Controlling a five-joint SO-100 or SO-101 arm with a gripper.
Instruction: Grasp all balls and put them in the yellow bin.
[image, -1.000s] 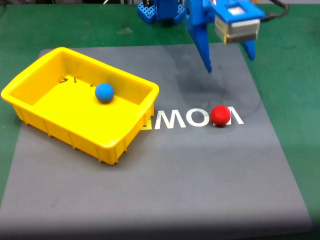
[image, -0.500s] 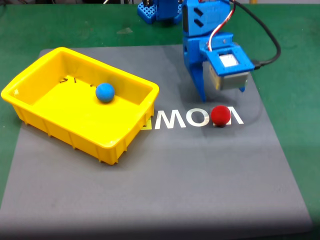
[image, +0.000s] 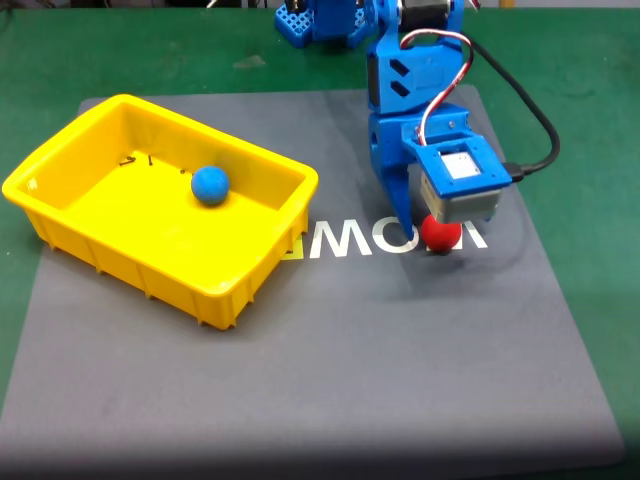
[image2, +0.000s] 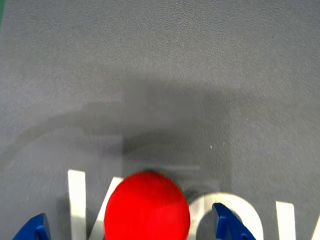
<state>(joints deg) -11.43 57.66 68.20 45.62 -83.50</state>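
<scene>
Your blue gripper (image2: 132, 227) has its jaws spread either side of the small matte red ball (image2: 147, 207) on the grey mat (image: 400, 360). I'd drop a touch lower and centre before squeezing, since round balls squirt out. The big yellow plastic bin (image: 70, 240) on the left holds the blue ball (image: 210, 185).

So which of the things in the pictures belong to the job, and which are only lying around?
Belong to the job:
- red ball, on the mat, between the open gripper tips
- blue ball, already in the bin
- yellow bin

Only lying around:
- grey mat with white letters
- green table cover
- black cable, part of the arm
</scene>
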